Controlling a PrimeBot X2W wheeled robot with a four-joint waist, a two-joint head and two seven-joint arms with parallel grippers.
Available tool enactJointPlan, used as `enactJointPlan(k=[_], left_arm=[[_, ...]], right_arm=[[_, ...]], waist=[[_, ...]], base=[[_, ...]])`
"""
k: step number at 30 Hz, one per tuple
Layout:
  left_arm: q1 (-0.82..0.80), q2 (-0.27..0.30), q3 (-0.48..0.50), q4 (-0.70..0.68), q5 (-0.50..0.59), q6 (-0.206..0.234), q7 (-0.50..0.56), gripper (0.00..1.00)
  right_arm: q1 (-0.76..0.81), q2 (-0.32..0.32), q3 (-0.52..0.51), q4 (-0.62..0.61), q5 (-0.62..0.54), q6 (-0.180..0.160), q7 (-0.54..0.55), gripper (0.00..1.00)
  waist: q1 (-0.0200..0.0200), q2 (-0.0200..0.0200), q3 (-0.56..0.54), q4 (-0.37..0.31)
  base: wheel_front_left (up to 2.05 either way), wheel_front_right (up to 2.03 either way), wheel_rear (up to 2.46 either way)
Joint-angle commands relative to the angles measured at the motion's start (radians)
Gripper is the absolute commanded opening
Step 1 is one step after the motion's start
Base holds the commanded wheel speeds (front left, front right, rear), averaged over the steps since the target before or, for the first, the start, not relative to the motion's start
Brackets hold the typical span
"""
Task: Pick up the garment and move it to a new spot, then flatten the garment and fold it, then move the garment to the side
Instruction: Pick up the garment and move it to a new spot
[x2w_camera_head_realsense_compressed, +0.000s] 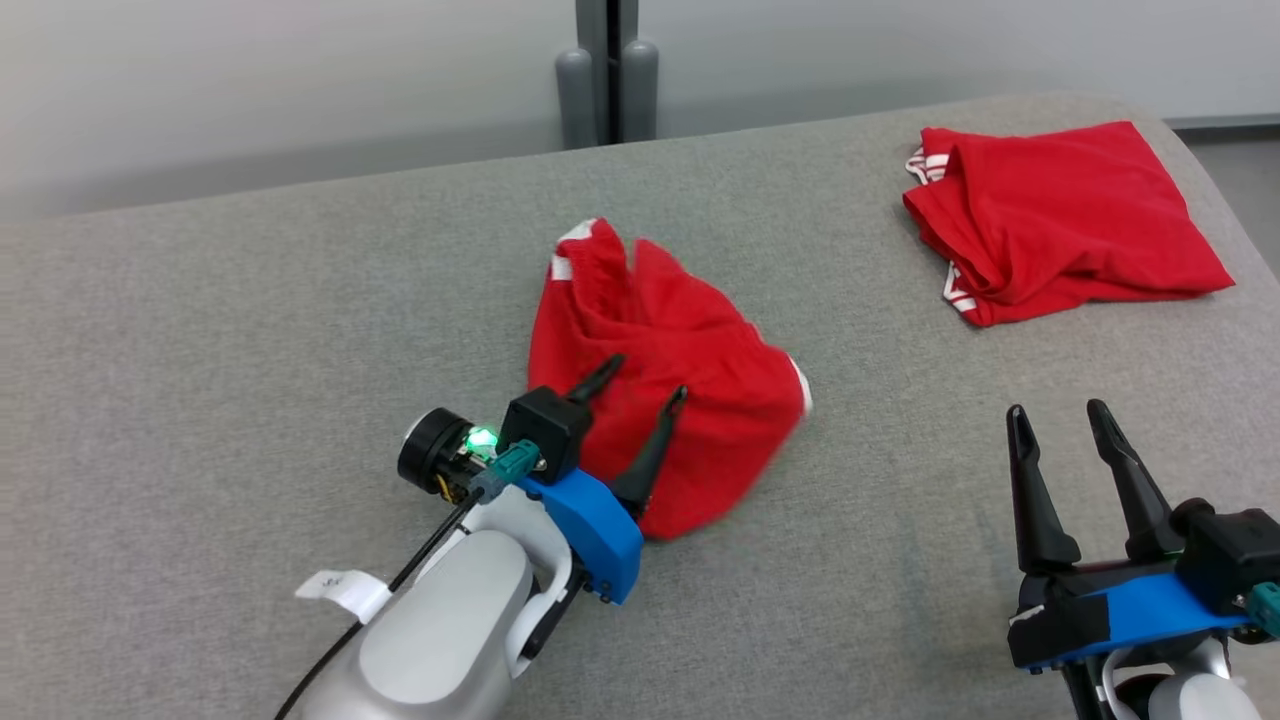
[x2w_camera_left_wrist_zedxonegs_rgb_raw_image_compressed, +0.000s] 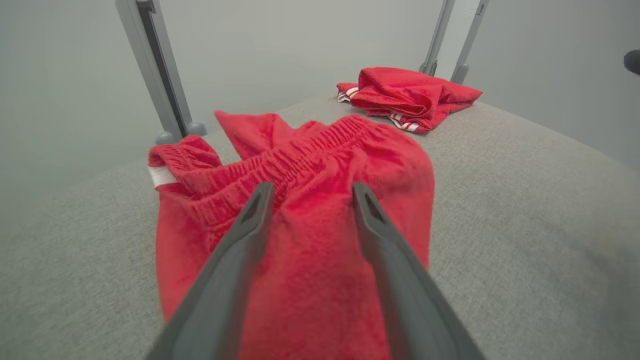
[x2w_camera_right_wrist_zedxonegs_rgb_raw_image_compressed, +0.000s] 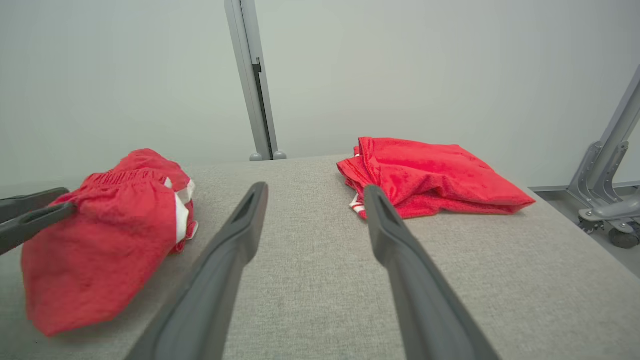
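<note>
A crumpled red garment (x2w_camera_head_realsense_compressed: 690, 330) with an elastic waistband and white trim lies in a heap in the middle of the grey padded table (x2w_camera_head_realsense_compressed: 250, 330). My left gripper (x2w_camera_head_realsense_compressed: 648, 378) is open at the garment's near edge, its two fingers spread above the cloth and gripping none of it. In the left wrist view the garment (x2w_camera_left_wrist_zedxonegs_rgb_raw_image_compressed: 310, 260) lies under and between the fingers of that gripper (x2w_camera_left_wrist_zedxonegs_rgb_raw_image_compressed: 312, 187). My right gripper (x2w_camera_head_realsense_compressed: 1057, 410) stands open at the lower right over bare table, well clear of the heap. The right wrist view has the garment (x2w_camera_right_wrist_zedxonegs_rgb_raw_image_compressed: 110, 240) at its left.
A second red garment (x2w_camera_head_realsense_compressed: 1060, 220), loosely folded, lies at the table's far right corner, near the rounded edge. Grey posts (x2w_camera_head_realsense_compressed: 608, 80) stand behind the table's far edge. A wheeled grey frame (x2w_camera_right_wrist_zedxonegs_rgb_raw_image_compressed: 605, 200) stands off the table to the right.
</note>
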Motion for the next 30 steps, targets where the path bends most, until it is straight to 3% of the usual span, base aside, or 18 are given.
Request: enactJointPlan(k=[1, 9, 22, 30], left_arm=[[0.009, 0.002, 0.008, -0.006, 0.005, 0.008, -0.026, 1.00], [0.046, 0.045, 0.069, -0.074, 0.018, 0.071, -0.100, 1.00], [0.237, 0.161, 0.266, -0.298, 0.036, 0.173, -0.107, 1.00], [0.367, 0.175, 0.375, -0.413, 0.078, 0.210, -0.107, 1.00]], right_arm=[[0.014, -0.001, 0.002, 0.000, -0.008, 0.001, 0.003, 1.00], [0.046, -0.001, -0.006, 0.002, -0.019, 0.001, 0.015, 1.00], [0.103, -0.001, -0.028, -0.008, -0.015, 0.001, 0.030, 1.00], [0.130, -0.001, -0.039, -0.006, -0.006, 0.001, 0.027, 1.00]], waist=[[0.0001, 0.0000, -0.007, 0.007], [0.0001, 0.0000, -0.063, 0.056], [0.0001, 0.0000, -0.121, 0.161], [0.0001, 0.0000, -0.141, 0.217]], base=[[0.00, 0.00, 0.00], [0.00, 0.00, 0.00], [0.00, 0.00, 0.00], [0.00, 0.00, 0.00]])
